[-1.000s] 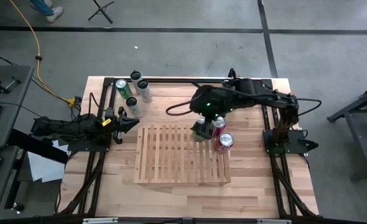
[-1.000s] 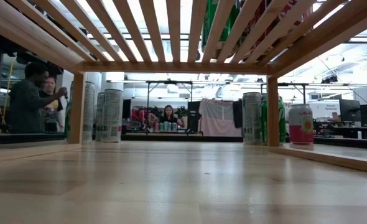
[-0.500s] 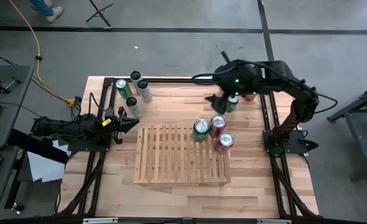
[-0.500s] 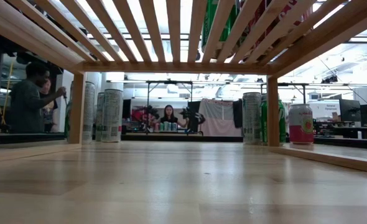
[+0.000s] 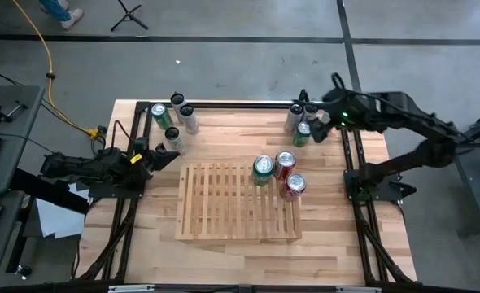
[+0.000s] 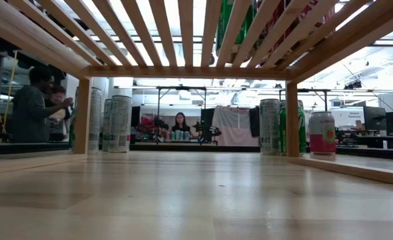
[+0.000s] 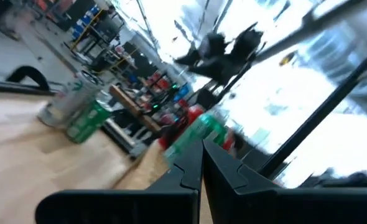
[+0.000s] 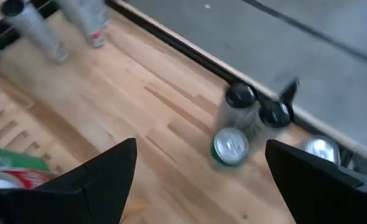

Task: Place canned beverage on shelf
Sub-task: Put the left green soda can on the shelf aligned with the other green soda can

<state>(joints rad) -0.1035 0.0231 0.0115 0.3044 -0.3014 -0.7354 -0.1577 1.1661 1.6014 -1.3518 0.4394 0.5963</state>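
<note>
The slatted wooden shelf [image 5: 238, 202] lies in the middle of the table. On its far right part stand a green can [image 5: 263, 168], a red can [image 5: 285, 161] and a pink-red can [image 5: 294, 186], all upright on their bases. My right gripper [image 5: 320, 122] is open and empty, up in the air over the far right of the table. Its wrist view [image 8: 196, 186] looks down on a green can [image 8: 231, 147] and two dark-topped cans [image 8: 241, 98]. My left gripper [image 5: 160, 158] is shut and empty at the table's left, beside the shelf's far left corner; its fingers meet in its wrist view [image 7: 199, 177].
Several cans stand at the far left [image 5: 173, 118], just beyond my left gripper. More cans stand at the far right [image 5: 302, 124] under my right gripper. A black frame bar [image 5: 240, 104] runs along the far edge. People stand beyond the table [image 6: 30, 107].
My right gripper has let go of the green can, which now stands upright on the shelf beside the red can. It has then swung toward the table's far right corner, over the cans there. My left gripper has stayed about where it was.
</note>
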